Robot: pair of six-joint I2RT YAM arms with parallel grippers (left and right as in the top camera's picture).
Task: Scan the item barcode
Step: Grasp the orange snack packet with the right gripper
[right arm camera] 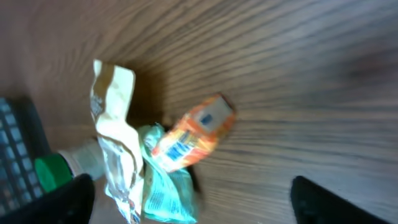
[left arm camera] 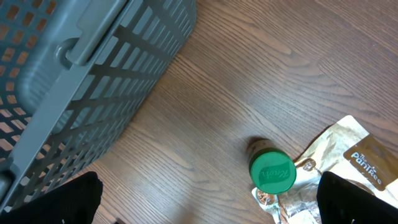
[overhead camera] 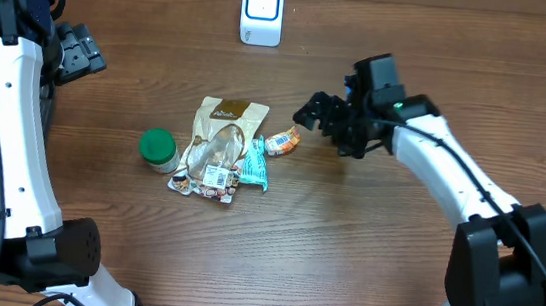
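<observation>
- Left gripper (overhead camera: 87, 52): at 10 o'clock of table (overhead camera: 363, 262); fingers spread wide, nothing held.
- Grey basket (left arm camera: 81, 81): fills 10 o'clock of left wrist view.
- Green-capped jar (overhead camera: 158, 149): upright, just beside pouch at its 9 o'clock.
- Gold-brown pouch (overhead camera: 223, 133): flat, crumpled.
- White scanner (overhead camera: 261, 11): 12 o'clock edge, well apart.
- Teal packet (overhead camera: 256, 163): pouch's 4 o'clock, overlapping.
- Orange packet (overhead camera: 281, 142): task item, lying on table against teal packet, at 7 o'clock of right gripper (overhead camera: 307, 114), near fingertips, not between them.
- Right fingers: wide apart, empty.
</observation>
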